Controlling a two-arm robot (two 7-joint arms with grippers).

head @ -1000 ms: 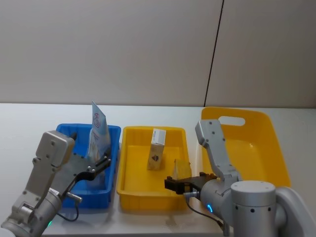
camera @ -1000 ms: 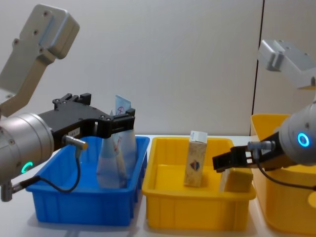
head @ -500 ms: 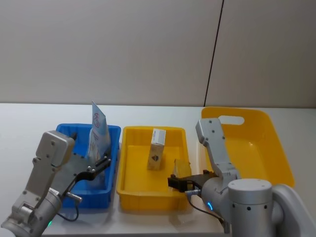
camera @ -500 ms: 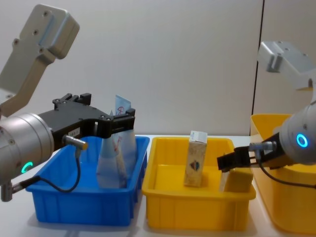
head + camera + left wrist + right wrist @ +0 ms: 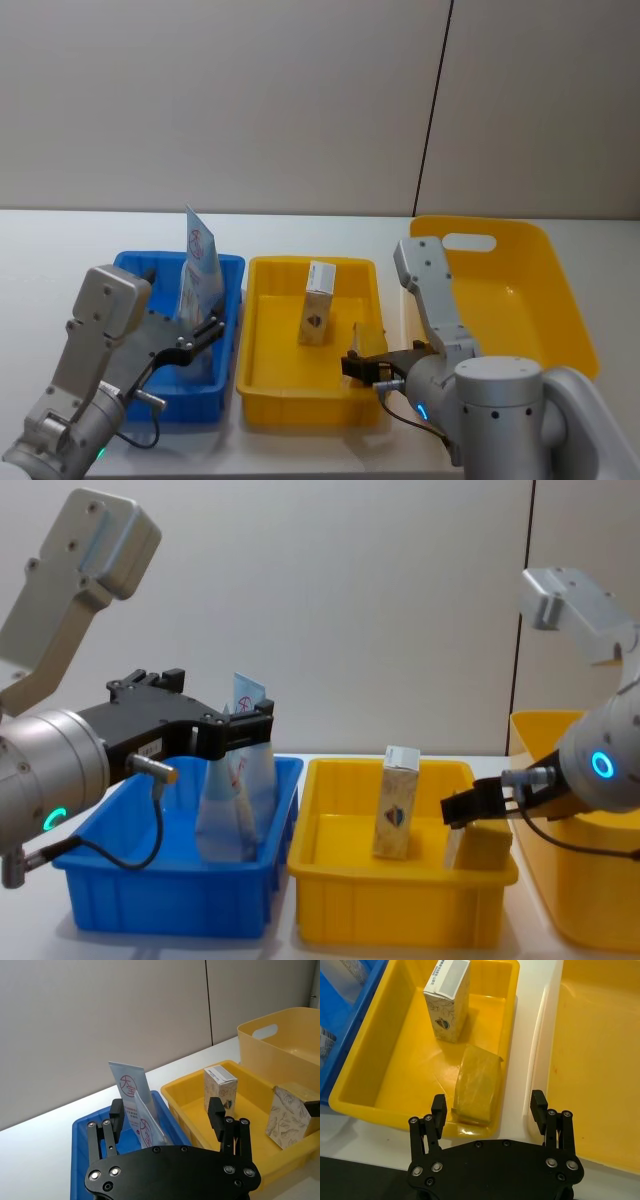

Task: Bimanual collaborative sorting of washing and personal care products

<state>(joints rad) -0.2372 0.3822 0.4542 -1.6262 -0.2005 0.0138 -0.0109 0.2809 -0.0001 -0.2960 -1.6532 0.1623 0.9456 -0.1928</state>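
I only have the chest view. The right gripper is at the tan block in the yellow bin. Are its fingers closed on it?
Observer: No. The right wrist view shows the right gripper open, with the tan block's near end between its fingers.
Operator: Is the carton touching the block?
Observer: No. The beige carton stands upright farther back in the middle yellow bin, with bare floor between them.
Operator: And the left side?
Observer: The left gripper is open too, not gripping the upright tube in the blue bin.

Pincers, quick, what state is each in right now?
Left pincer: open, near the pale-blue translucent soft pouch.
Right pincer: open, near the tan wrapped block.
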